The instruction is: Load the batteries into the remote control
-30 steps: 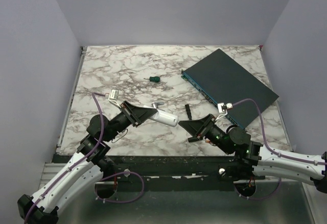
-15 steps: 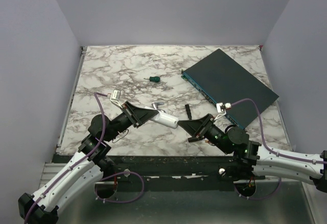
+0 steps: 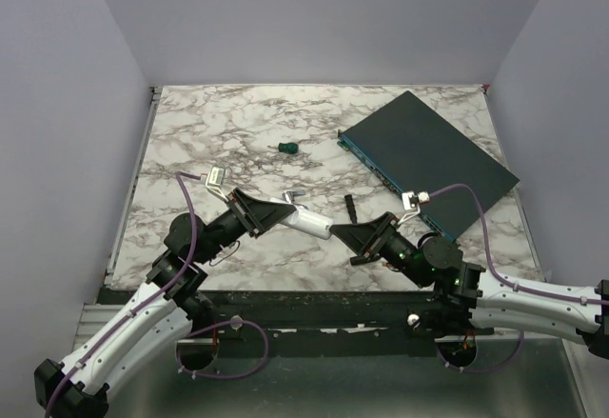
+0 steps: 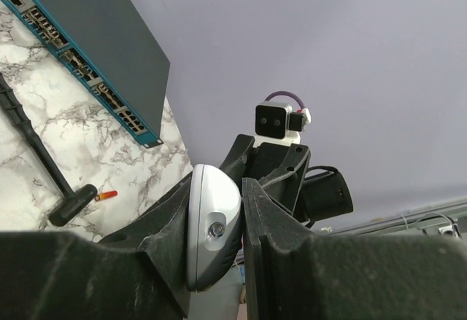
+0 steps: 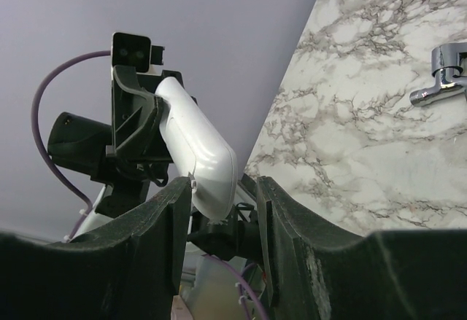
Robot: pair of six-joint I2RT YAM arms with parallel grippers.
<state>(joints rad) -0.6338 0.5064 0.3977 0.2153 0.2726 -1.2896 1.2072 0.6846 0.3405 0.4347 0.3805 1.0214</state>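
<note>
Remote control (image 3: 309, 220) hangs in the air above the marble desk (image 3: 190, 123), between my two arms and lying roughly level. My left fingers (image 3: 271, 211) are clenched on one end of it. In the left wrist view its rounded white body (image 4: 213, 218) sits squeezed between both pads, with a small round window on the end that faces the camera.

My right gripper (image 3: 344, 245) meets the other end. From the right wrist camera, the remote control (image 5: 193, 134) reaches down into the space between my right fingers (image 5: 157, 218), which stand apart. One finger is at or against its side, and a gap shows on the other side, so that hand is released and not gripping.

One battery (image 4: 107, 194), a tiny orange-red cylinder, lies on the desk just beside the thick end of a thin black rod (image 4: 36, 145). I can make it out best from the left wrist.

A large dark teal box (image 3: 428, 156) lies at the far right of the desk. A small green-handled screwdriver (image 3: 286, 148) sits well apart, toward the back. A bent silver metal piece (image 5: 444, 72) rests on the marble.
</note>
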